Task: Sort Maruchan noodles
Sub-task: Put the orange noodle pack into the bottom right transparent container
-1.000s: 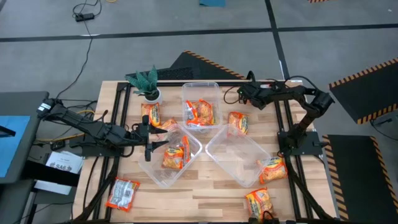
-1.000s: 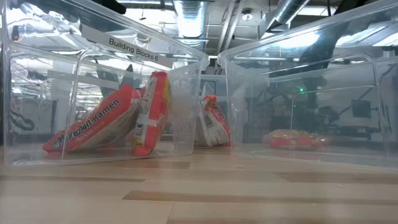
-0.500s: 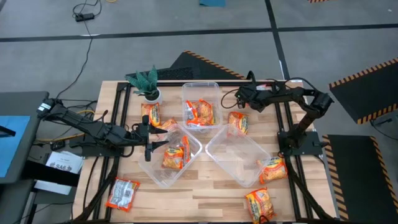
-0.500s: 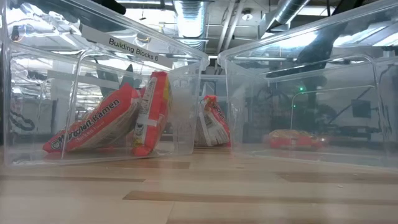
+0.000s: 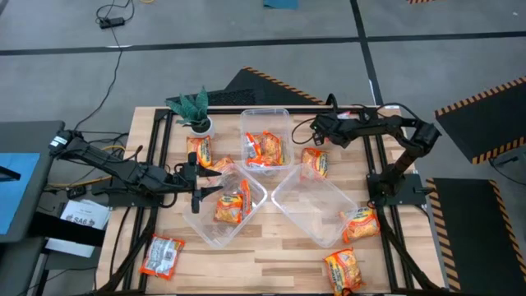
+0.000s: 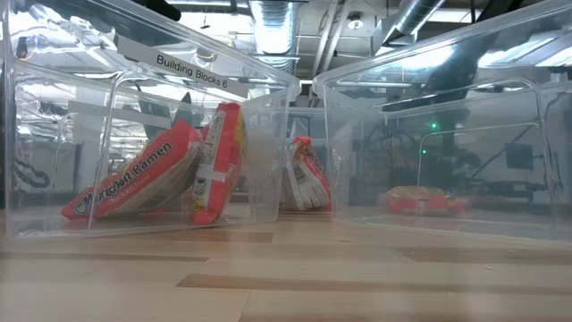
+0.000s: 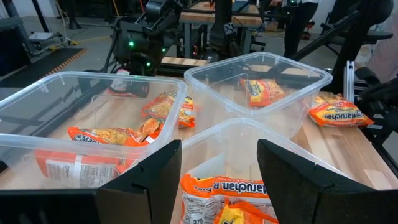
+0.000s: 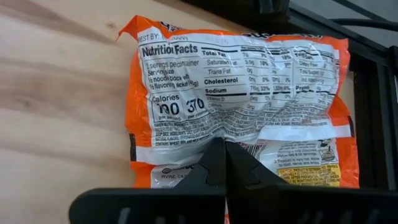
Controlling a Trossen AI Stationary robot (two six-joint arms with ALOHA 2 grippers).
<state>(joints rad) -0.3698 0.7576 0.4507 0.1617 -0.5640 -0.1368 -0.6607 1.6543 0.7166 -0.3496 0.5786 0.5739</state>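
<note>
the wooden table (image 5: 271, 251) carries 3 clear tubs: a far tub (image 5: 265, 140) with packets inside, a near-left tub (image 5: 223, 204) with 2 packets (image 5: 233, 202), and a near-right tub (image 5: 314, 205) that looks bare in the high view.

the left arm (image 5: 115, 168) reaches in from the left, its left gripper (image 5: 196, 182) just at the near-left tub's edge; its fingers (image 7: 144, 180) stand well apart with nothing between them.

the right arm (image 5: 386, 131) stretches from the right edge toward the far tub, and the right gripper (image 5: 316, 136) hangs over a loose noodle packet (image 5: 314, 162) lying flat on the wood beside that tub. in the right wrist view its fingertips (image 8: 225, 163) are pressed together right over the packet's nutrition panel (image 8: 239, 99); whether they pinch the wrapper, i cannot tell.

other loose packets lie by the plant (image 5: 194, 111), at the near-left corner (image 5: 162, 255), and 2 near the right edge (image 5: 360, 224).
</note>
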